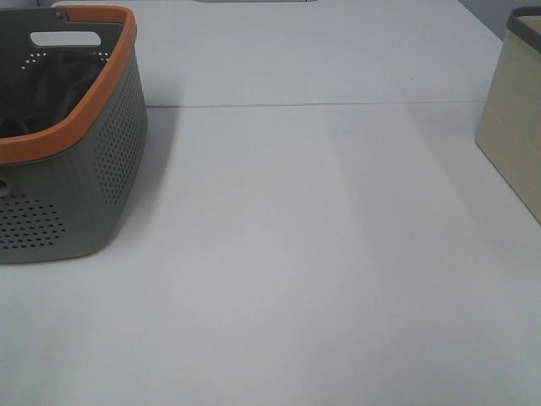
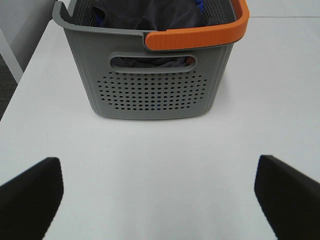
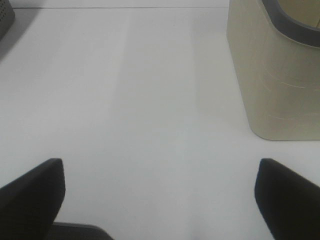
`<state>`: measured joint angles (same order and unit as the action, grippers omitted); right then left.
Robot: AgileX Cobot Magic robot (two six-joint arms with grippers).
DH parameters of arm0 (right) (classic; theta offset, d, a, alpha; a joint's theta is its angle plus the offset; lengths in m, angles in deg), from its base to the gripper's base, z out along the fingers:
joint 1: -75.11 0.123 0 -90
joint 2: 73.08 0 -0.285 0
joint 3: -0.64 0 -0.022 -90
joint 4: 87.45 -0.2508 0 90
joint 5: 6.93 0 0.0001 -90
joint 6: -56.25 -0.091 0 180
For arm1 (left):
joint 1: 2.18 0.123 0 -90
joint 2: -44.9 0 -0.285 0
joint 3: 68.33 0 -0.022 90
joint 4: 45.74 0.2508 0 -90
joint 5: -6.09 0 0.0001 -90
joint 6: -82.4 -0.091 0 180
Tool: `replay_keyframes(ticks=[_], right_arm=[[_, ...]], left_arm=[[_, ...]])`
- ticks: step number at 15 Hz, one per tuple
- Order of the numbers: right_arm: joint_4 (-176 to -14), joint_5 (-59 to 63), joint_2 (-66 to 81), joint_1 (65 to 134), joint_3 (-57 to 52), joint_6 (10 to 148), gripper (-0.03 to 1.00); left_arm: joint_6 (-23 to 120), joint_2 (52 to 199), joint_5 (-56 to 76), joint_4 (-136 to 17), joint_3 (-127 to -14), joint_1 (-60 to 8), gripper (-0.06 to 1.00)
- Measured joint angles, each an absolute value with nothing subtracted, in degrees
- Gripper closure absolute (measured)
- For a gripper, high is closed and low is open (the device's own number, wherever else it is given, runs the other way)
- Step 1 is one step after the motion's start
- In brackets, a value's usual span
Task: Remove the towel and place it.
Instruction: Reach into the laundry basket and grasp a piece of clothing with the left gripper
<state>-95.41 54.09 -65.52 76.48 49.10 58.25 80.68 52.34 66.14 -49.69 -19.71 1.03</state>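
The left gripper (image 2: 159, 170) is wide open. Its two black jaws stand far apart, and only the white table (image 2: 160, 145) lies between them. It holds nothing and touches nothing.

Straight ahead of the left gripper stands a gray basket (image 2: 150, 95) with lots of little holes and an orange rim. The basket is near the gripper but apart from it, with a strip of table between them. The basket stands upright.

The towel (image 2: 160, 17) is inside the basket. It is dark and all bunched up in a heap. It lies past the basket's near wall, ahead of the left gripper. A bit of dark cloth shows through the handle hole in that near wall. Small bits of a bright blue cloth (image 2: 199, 4) peek out next to the towel.

The right gripper (image 3: 159, 170) is wide open too. Its jaws are far apart and it holds nothing. Only table lies between them. Ahead of the right gripper, off to the side away from the basket, stands a tall beige bin (image 3: 265, 85) with a dark rim. The bin is apart from the gripper. The basket and the towel are well apart from the right gripper, far over on its other side.
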Motion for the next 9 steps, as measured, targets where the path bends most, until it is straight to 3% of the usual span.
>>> replay_keyframes(ticks=[9], right_arm=[[-95.41,54.09,-65.52,76.48,49.1,58.25,0.04]], left_arm=[[80.68,52.34,66.14,-49.01,-19.71,1.03,-0.04]])
